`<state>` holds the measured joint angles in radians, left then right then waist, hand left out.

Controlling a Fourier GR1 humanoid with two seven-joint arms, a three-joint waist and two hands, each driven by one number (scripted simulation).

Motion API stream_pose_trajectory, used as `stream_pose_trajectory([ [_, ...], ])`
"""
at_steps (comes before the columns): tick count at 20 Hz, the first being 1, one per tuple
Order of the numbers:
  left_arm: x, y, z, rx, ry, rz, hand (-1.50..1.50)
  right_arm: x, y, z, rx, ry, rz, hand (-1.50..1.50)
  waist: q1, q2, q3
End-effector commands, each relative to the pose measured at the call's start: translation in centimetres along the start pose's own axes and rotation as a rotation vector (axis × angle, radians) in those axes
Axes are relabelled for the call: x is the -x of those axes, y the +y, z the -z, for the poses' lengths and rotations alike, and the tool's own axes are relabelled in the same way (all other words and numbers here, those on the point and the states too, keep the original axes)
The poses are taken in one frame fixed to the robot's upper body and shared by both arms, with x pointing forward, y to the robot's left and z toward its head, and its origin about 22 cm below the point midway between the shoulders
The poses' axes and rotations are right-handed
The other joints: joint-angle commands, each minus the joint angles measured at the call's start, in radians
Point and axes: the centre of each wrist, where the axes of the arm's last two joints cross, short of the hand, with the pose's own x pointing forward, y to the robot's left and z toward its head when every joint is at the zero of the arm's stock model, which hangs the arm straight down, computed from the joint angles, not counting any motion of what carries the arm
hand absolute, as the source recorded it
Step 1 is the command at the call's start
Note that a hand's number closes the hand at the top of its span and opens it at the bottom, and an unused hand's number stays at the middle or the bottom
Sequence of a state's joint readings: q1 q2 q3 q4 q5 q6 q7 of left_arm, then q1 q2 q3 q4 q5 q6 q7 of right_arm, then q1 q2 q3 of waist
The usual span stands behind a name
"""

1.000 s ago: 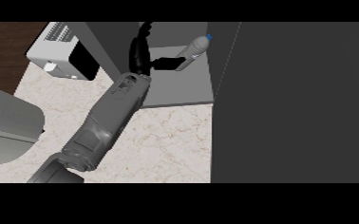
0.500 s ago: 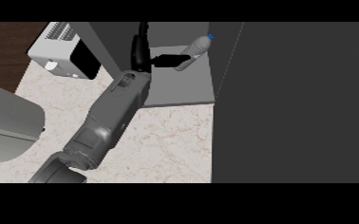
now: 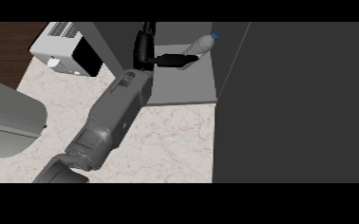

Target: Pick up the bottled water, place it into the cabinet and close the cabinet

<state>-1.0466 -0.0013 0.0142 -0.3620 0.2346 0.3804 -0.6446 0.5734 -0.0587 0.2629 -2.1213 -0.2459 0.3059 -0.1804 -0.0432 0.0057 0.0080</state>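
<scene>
Reaching into one open cabinet (image 3: 184, 83), one hand (image 3: 168, 60) comes up beside one water bottle (image 3: 200, 46).

The cabinet (image 3: 182, 83) stands open at the back of the surface (image 3: 168, 137), its door (image 3: 288, 104) to the right. Inside, the bottled water (image 3: 200, 47) leans tilted near the right wall, the left hand (image 3: 168, 59) just left of it. A toaster (image 3: 67, 52) sits left of the cabinet.
</scene>
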Motion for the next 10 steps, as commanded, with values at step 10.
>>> stream_pose_trajectory([
  [10,2.2,3.4,-3.2,0.031,-0.018,-0.152,-1.5,-0.9,0.8,-0.2,0.063,0.004,-0.013,-1.5,0.077,-0.021,-0.009],
])
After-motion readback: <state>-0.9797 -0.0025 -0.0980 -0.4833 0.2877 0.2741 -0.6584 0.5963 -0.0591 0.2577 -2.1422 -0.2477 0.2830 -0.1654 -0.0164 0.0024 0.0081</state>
